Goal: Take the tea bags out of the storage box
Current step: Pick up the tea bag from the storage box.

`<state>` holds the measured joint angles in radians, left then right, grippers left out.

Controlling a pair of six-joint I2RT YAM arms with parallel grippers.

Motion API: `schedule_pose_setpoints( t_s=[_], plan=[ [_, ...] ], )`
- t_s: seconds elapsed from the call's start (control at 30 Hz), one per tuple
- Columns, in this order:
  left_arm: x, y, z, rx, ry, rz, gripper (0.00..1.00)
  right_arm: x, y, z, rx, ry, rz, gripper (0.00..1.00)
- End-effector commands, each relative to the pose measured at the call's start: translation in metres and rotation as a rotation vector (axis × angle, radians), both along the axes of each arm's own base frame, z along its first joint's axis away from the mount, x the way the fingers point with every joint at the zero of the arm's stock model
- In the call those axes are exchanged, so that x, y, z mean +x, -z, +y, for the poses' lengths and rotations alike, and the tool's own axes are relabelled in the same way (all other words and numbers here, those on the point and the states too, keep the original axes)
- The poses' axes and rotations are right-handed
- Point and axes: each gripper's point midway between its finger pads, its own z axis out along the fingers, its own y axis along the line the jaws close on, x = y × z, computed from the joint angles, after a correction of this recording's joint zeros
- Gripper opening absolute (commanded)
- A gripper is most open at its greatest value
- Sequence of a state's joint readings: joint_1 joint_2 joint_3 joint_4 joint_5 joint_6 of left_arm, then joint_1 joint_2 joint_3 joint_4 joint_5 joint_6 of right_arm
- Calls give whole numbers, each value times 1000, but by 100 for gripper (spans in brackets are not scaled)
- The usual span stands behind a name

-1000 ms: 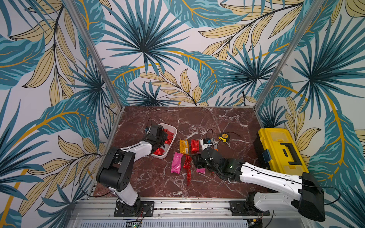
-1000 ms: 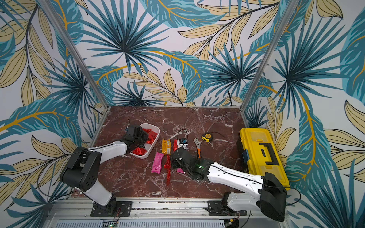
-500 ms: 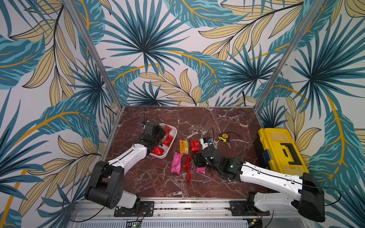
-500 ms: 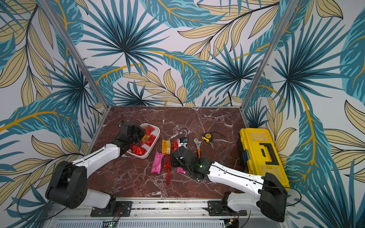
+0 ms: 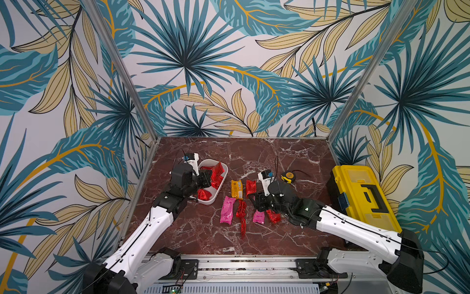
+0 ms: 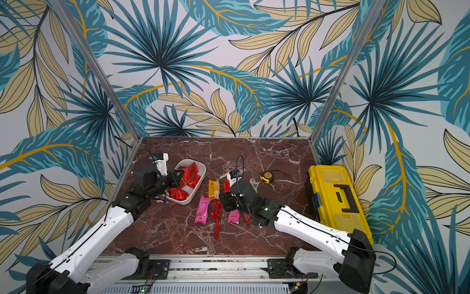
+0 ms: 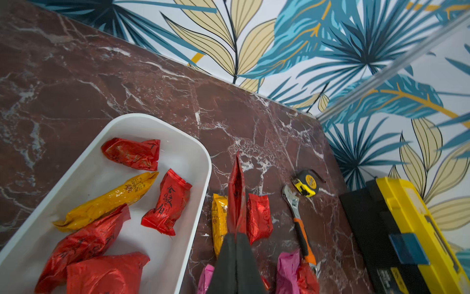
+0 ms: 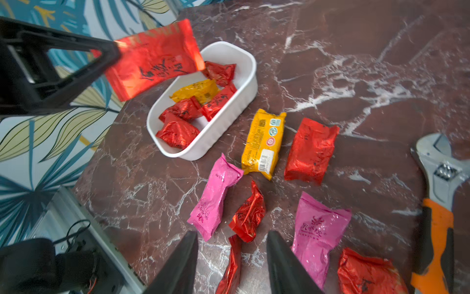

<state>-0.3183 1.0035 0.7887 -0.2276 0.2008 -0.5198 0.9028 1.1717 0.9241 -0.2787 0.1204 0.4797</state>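
The white storage box [image 5: 209, 202] [image 7: 203, 157] stands left of centre with several red tea bags [image 7: 165, 203] and a yellow one [image 7: 109, 198] inside. My left gripper [image 5: 206, 178] [image 7: 235, 235] hangs above the box, shut on a red tea bag [image 7: 236, 196] [image 8: 155, 61]. Out on the marble lie pink [image 8: 216, 201], yellow [image 8: 264, 142] and red [image 8: 310, 150] tea bags. My right gripper [image 5: 255, 202] [image 8: 232, 233] is part open, well above this group. A thin red bag [image 8: 232, 267] lies below its fingers, untouched.
A big yellow toolbox [image 5: 361, 193] stands against the right wall. A tape measure [image 5: 288, 176] and an orange-handled wrench [image 8: 437, 203] lie between it and my right arm. Patterned walls close in three sides of the marble floor [image 5: 203, 241].
My left gripper has risen out of the storage box with a red tea bag pinched in it, and the arm has stretched out. My right arm has hardly moved.
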Motion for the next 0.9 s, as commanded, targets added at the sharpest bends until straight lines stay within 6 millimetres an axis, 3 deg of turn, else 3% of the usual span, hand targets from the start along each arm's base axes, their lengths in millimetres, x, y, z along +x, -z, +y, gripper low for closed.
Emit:
schedule_pose_setpoints(
  t_s=[0.0,0.17,0.27,0.5,0.73,0.87],
  plan=[
    [-31,10,-13,147,225,-54,0,-17,-10,10,-103,-219,-58,50],
    [-69,-2,-38,224,525,-210,0,-30,-25,19,-160,-404,-156,60],
    [-104,-2,-56,216,756,-290,0,-39,-29,24,-168,-499,-189,66],
    [-149,7,-64,207,995,-326,0,-49,-31,32,-170,-604,-220,66],
    [-158,-3,-71,159,1079,-384,0,-65,-25,65,-70,-777,-169,66],
    [-161,-6,-72,155,1102,-389,0,-65,-14,75,-62,-810,-110,59]
  ],
)
